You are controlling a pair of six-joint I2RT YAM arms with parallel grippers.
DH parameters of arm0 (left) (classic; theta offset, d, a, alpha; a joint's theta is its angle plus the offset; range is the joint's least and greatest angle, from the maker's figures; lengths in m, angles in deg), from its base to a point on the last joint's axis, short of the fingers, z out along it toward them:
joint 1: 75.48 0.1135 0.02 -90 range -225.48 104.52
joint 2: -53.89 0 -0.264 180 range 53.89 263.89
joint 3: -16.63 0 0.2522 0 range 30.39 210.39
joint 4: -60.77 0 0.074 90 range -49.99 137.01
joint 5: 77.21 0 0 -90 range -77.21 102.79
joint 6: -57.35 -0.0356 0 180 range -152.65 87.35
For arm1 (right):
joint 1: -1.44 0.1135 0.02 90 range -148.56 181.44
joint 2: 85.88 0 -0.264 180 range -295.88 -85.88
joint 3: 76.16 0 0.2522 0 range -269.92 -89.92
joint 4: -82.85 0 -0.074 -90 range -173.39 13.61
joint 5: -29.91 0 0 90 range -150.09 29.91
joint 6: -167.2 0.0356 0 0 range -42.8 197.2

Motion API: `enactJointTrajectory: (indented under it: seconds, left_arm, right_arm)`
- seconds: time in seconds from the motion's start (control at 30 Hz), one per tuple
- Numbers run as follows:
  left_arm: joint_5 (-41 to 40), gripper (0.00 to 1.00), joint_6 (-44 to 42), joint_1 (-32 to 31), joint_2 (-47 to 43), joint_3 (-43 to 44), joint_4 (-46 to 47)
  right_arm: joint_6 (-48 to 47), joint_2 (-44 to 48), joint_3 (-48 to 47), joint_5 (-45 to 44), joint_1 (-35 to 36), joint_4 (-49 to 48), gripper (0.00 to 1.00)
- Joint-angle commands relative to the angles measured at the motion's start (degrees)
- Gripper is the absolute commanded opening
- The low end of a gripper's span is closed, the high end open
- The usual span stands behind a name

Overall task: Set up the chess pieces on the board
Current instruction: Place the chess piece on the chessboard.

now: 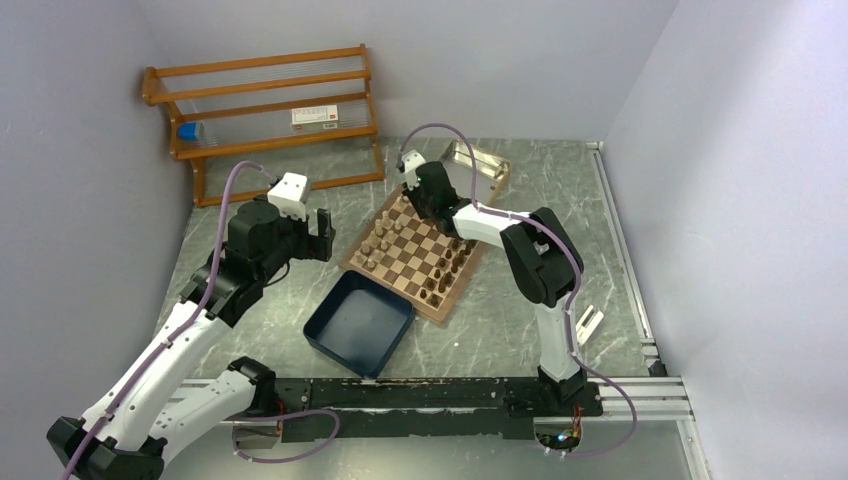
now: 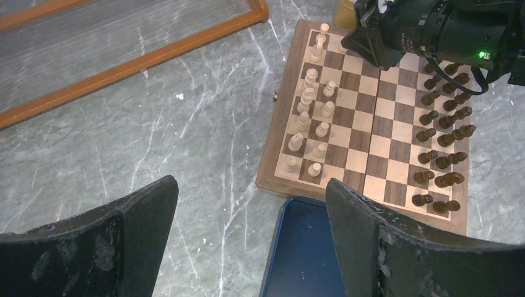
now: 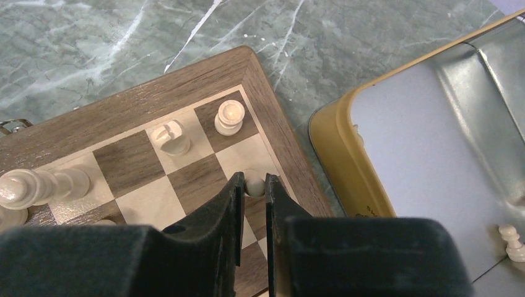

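Observation:
The board (image 1: pixel 412 250) lies at the table's middle, light chess pieces (image 2: pixel 309 117) along its left side and dark ones (image 2: pixel 442 136) along its right. My right gripper (image 3: pixel 253 179) is at the board's far corner, shut on a small light piece (image 3: pixel 254 185) just above a cream edge square; whether the piece touches the board is hidden. Two light pieces, one (image 3: pixel 229 116) in the corner and one (image 3: pixel 171 137) beside it, stand just beyond. My left gripper (image 2: pixel 251 185) hangs open and holds nothing, left of the board.
A navy tray (image 1: pixel 358 325) sits against the board's near edge, partly under my left gripper. A shiny tin (image 3: pixel 421 136) lies beside the far corner with a light pawn (image 3: pixel 511 238) inside. A wooden rack (image 1: pixel 270 120) stands at the back left.

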Motion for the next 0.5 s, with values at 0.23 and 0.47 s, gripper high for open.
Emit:
enactJointTrajectory:
  seconds: [0.23, 0.47]
  left_arm:
    - [-0.48, 0.93, 0.18, 0.08, -0.59, 0.14, 0.54]
    - [-0.57, 0.93, 0.09, 0.09, -0.74, 0.06, 0.58]
  right_arm:
    - [0.11, -2.25, -2.73, -1.35, 0.29, 0.71, 0.08]
    - [0.26, -2.83, -3.65, -1.45, 0.29, 1.37, 0.09]
